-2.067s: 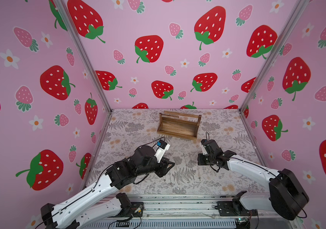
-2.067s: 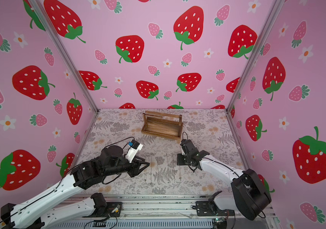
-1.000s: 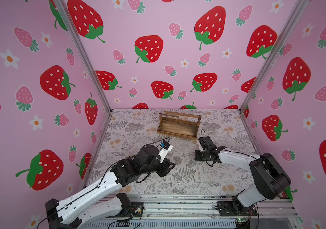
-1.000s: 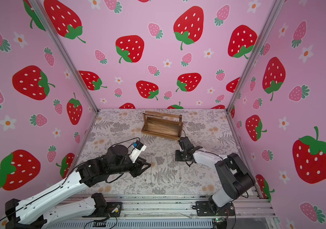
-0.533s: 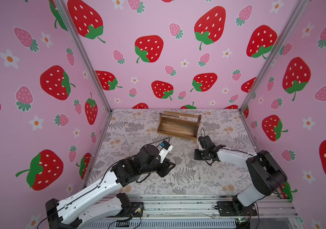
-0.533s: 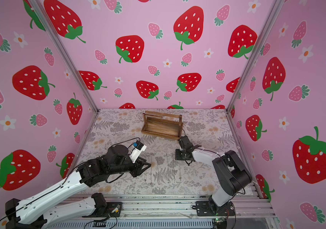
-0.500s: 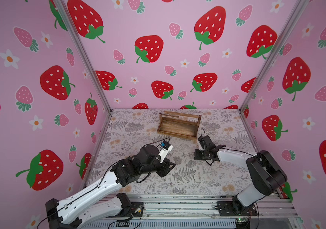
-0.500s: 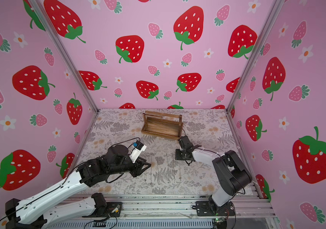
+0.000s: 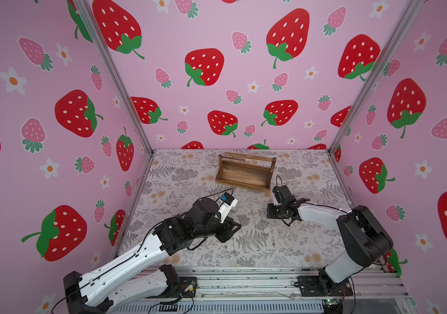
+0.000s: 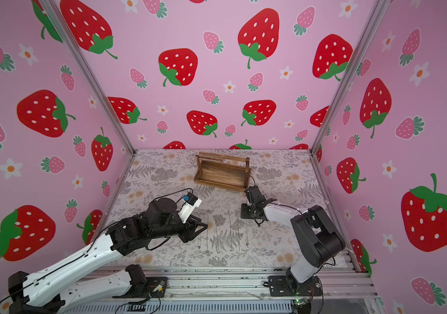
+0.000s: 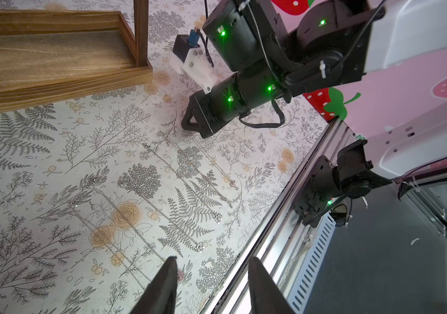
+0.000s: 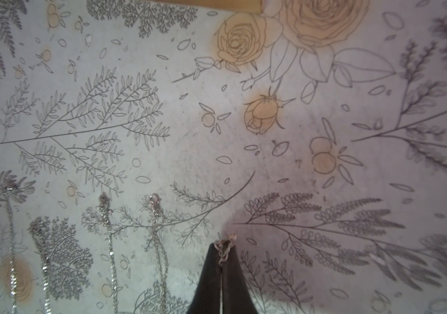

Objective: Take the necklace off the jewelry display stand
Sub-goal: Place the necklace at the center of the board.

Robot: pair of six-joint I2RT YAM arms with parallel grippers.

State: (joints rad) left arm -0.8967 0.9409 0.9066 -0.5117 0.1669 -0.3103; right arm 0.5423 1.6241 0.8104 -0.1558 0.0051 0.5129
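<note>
The brown wooden jewelry display stand (image 9: 241, 176) (image 10: 221, 174) (image 11: 53, 59) stands at the back middle of the floral mat. My right gripper (image 9: 271, 216) (image 10: 245, 214) (image 11: 188, 126) (image 12: 223, 243) is just in front of the stand's right end, tips down at the mat. It is shut on the end of a thin necklace (image 12: 225, 251), whose links bunch at the fingertips. My left gripper (image 9: 233, 227) (image 10: 199, 227) (image 11: 212, 261) hovers open and empty over the front left of the mat.
Several other thin silver chains (image 12: 108, 244) (image 11: 178, 174) (image 9: 257, 236) lie in rows on the mat between the two grippers, with small pendants towards the front. A metal rail (image 11: 284, 217) runs along the front edge. Pink strawberry walls close in three sides.
Over two seconds the right gripper has shifted a little left and down to the mat while its elbow swung up. The left arm barely moved. Almost nothing moved in the last half second.
</note>
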